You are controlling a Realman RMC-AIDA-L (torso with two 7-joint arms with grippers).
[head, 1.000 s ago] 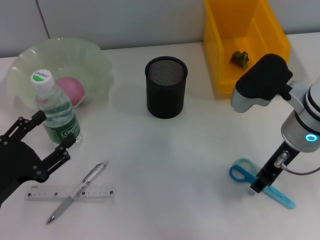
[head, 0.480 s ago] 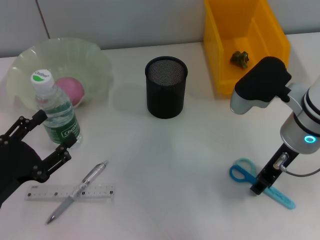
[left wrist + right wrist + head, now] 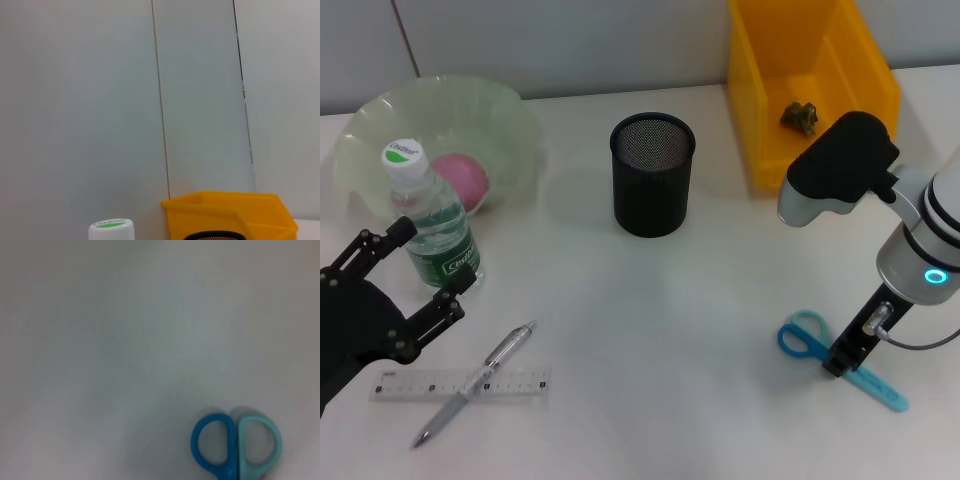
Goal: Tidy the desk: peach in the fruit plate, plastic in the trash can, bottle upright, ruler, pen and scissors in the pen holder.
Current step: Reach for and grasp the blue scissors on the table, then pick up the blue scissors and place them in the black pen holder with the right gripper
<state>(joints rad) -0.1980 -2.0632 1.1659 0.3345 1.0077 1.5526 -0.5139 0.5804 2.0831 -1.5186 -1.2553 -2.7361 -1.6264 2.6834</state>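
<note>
Jaws on the right gripper [image 3: 841, 362] are sitting right on the blue-handled plastic scissors [image 3: 804, 338], can't tell if they're pinching. Scissors are lying flat, running diagonally, handles pointing toward the black mesh pen holder [image 3: 652, 173]. Left gripper [image 3: 415, 275] is idling, fingers apart.

Sitting on the white desk [image 3: 720, 300] are one water bottle [image 3: 430, 215], one pink peach [image 3: 460, 180] in one pale green fruit plate [image 3: 510, 120], one black mesh pen holder [image 3: 652, 175], and one yellow trash can [image 3: 760, 110] holding one scrap of plastic [image 3: 801, 117]. One pen [image 3: 475, 385] is lying across one clear ruler [image 3: 400, 386], and one pair of blue scissors [image 3: 802, 338] is lying at the right.
</note>
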